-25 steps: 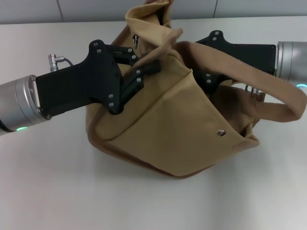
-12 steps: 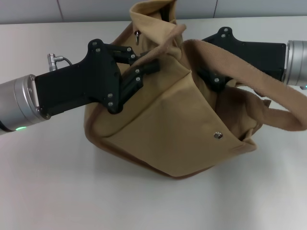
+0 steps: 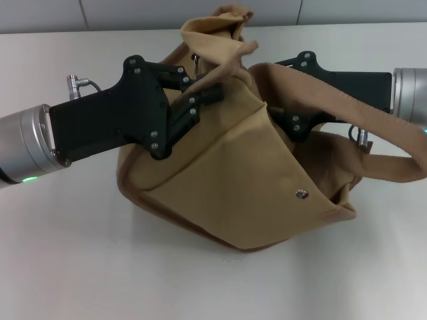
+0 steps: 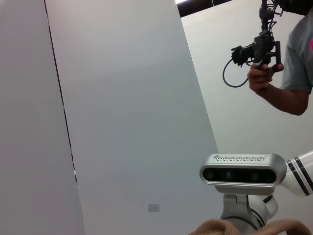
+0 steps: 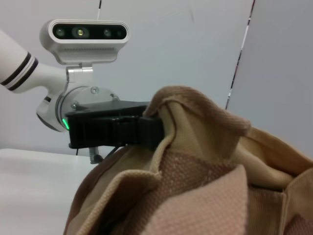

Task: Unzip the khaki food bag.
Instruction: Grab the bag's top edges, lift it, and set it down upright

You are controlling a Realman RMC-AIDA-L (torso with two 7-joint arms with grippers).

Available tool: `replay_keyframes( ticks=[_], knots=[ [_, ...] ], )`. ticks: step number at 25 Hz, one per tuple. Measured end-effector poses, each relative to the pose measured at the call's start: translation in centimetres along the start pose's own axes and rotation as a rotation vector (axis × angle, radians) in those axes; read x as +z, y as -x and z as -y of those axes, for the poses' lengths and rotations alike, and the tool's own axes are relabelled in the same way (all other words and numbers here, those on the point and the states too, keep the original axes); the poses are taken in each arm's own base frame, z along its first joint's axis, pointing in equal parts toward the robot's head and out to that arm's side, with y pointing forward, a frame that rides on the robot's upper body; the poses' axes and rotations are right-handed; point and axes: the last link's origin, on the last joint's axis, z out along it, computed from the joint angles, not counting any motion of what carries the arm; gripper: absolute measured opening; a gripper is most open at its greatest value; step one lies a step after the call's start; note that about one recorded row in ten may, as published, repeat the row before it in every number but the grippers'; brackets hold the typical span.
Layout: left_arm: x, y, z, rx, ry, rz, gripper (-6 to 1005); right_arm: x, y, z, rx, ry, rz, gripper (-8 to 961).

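Khaki food bag [image 3: 233, 180] pinched between left gripper [image 3: 207, 90] and right gripper [image 3: 283, 120].

Plain white matte tabletop [image 3: 73, 267], smooth, running back to a pale grey panelled wall [image 3: 133, 13]; held up over it, roughly mid-table, one slumped khaki canvas food bag [image 3: 233, 193] with brown-trimmed edges and a small metal snap on the front; bag's base tilted, not flat on the surface, a wide webbing handle [image 3: 373, 143] looping off the right side above the top.
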Motion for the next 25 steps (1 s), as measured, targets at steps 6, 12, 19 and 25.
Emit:
replay_keyframes(
  ticks=[6,12,19,25],
  knots=[
    [0.0,0.0,0.0,-0.001,0.0,-0.001,59,-0.4,0.3,-0.6,0.017,0.039,0.021,260],
    [0.0,0.0,0.1,-0.001,-0.002,-0.002,59,-1.6,0.4,-0.6,0.051,0.03,0.046,497],
    [0.0,0.0,0.1,-0.002,0.0,-0.002,59,-3.2,0.8,-0.5,0.087,0.019,0.083,607],
    [0.1,-0.1,0.1,-0.001,0.005,-0.004,59,-2.9,0.3,-0.4,0.093,0.008,0.057,580]
  ],
)
